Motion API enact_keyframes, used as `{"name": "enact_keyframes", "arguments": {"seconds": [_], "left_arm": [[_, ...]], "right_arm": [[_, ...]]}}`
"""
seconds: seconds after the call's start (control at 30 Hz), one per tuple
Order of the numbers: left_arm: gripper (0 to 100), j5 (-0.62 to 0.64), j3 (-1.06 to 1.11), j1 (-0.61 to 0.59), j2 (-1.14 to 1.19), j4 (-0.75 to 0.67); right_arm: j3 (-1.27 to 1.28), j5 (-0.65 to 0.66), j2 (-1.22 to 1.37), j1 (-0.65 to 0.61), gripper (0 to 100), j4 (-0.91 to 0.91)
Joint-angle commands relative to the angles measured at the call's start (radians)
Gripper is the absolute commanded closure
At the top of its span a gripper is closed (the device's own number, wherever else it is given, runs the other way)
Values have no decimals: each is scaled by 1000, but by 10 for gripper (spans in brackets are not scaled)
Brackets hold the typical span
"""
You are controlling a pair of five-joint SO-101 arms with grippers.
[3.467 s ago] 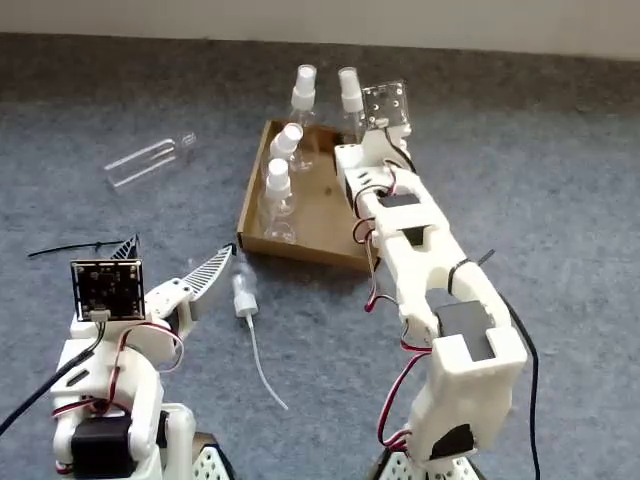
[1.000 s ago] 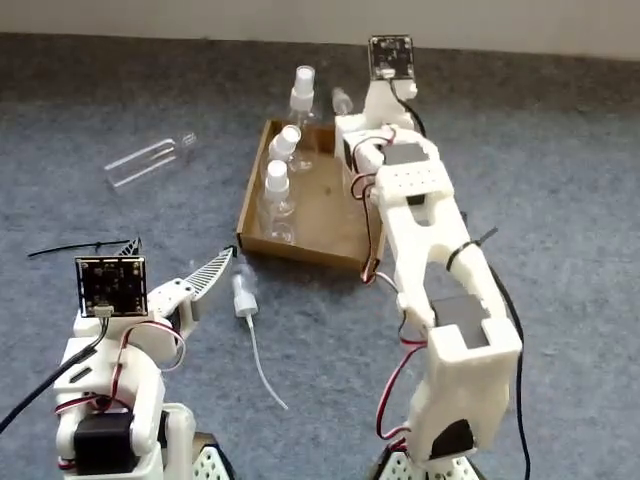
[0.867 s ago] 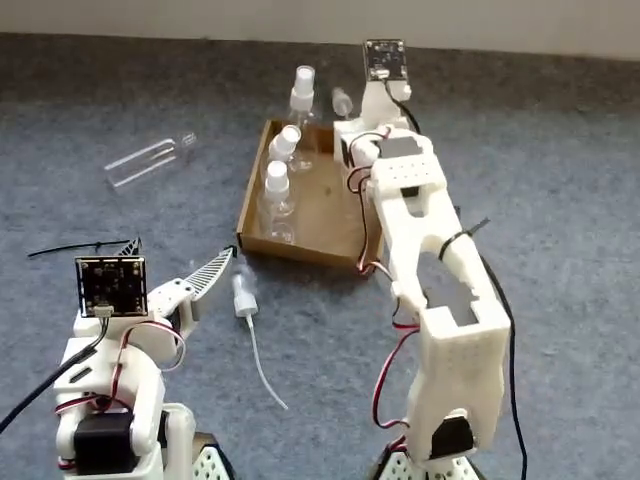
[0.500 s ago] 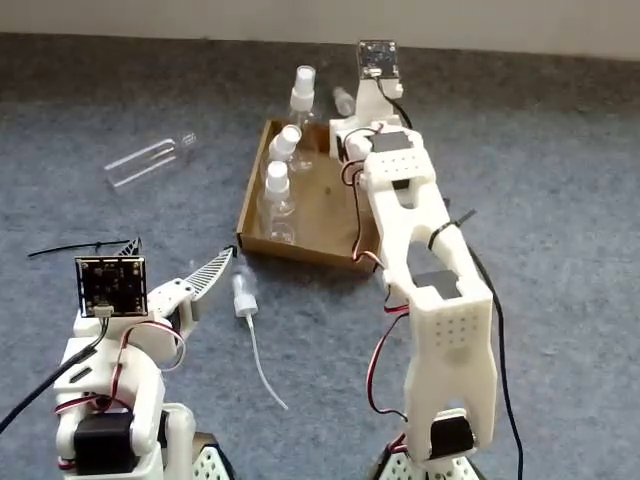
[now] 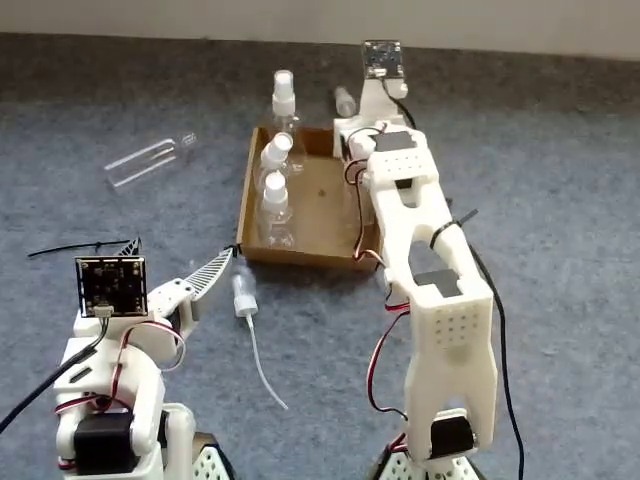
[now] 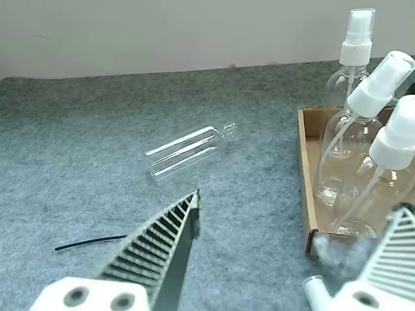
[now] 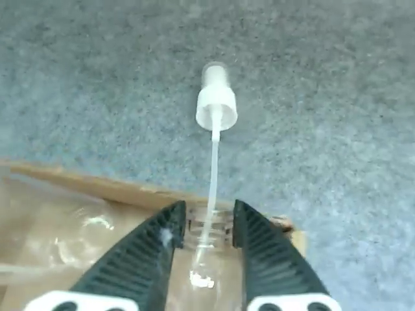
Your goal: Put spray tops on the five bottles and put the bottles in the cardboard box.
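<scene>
The cardboard box (image 5: 322, 205) holds two capped bottles (image 5: 274, 196) along its left side. A third capped bottle (image 5: 284, 102) stands in its back left corner. My right gripper (image 7: 207, 210) is shut on the neck of a fourth bottle (image 7: 206, 259), tilted over the box's far right edge (image 7: 97, 184), its spray top (image 5: 343, 100) pointing past the box. An uncapped bottle (image 5: 150, 160) lies on the carpet at left. A loose spray top (image 5: 244, 297) with a long tube lies in front of the box. My left gripper (image 5: 172, 257) is open and empty, near that top.
Grey carpet covers the floor. A black cable tie (image 5: 65, 249) lies at the left beside the left arm. The right arm (image 5: 420, 250) stretches along the box's right side. A wall runs along the far edge.
The right arm stayed over the box's right edge with its bottle. The box and the bottles in it shifted left. The left arm stayed still.
</scene>
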Motion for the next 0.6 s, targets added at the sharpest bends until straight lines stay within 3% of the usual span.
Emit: {"name": "enact_keyframes", "arguments": {"seconds": [0.0, 0.43, 0.57], "left_arm": [[611, 2, -7, -10, -1, -18], [611, 2, -5, -10, -1, -18], [611, 2, -5, -10, -1, -18]], "right_arm": [[-94, -8, -24, 7, 936, 1], [-216, -9, -27, 47, 937, 10], [-298, -9, -27, 58, 966, 101]]}}
